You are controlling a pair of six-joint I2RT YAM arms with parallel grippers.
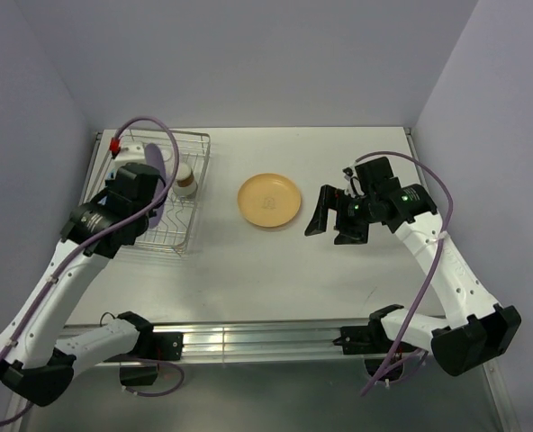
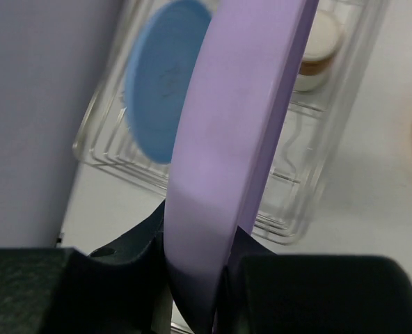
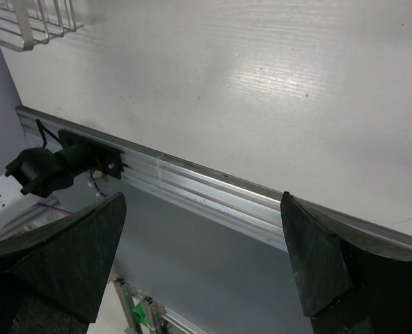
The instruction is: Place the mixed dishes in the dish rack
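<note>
My left gripper [image 1: 155,200] is shut on the purple plate [image 1: 161,171] and holds it on edge over the dish rack [image 1: 194,216]. In the left wrist view the fingers [image 2: 133,243] pinch the purple plate's [image 2: 241,139] rim above the rack [image 2: 310,195]. The blue plate [image 2: 165,76] stands in the rack to the left of it. The cream cup [image 1: 186,178] sits in the rack's right side and also shows in the left wrist view [image 2: 317,42]. The yellow-orange plate [image 1: 270,200] lies flat on the table. My right gripper [image 1: 331,216] is open and empty, right of it. The bowl and the glass are hidden.
Grey walls close in the table [image 1: 275,270] on the left, back and right. A metal rail [image 3: 213,184] runs along the near edge. A corner of the rack [image 3: 32,24] shows at the top left of the right wrist view, while the right gripper [image 3: 202,257] hangs over the table.
</note>
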